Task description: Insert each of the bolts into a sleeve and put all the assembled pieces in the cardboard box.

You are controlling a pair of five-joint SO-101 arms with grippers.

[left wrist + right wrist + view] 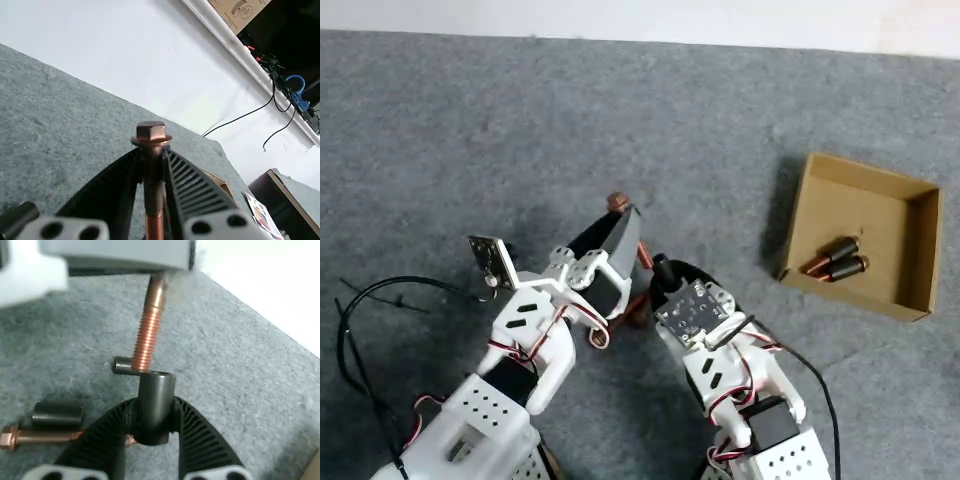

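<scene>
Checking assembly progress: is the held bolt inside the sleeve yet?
Not yet: the bolt tip sits at the rim of the sleeve, threads all exposed.

copper bolt (151,135), blk sleeve (156,400), gry mat (520,130)

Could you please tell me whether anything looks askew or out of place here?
Yes: the bolt in the left gripper leans off the axis of the sleeve in the right gripper, its threaded tip at the sleeve's rim, not centred over the bore.
</scene>
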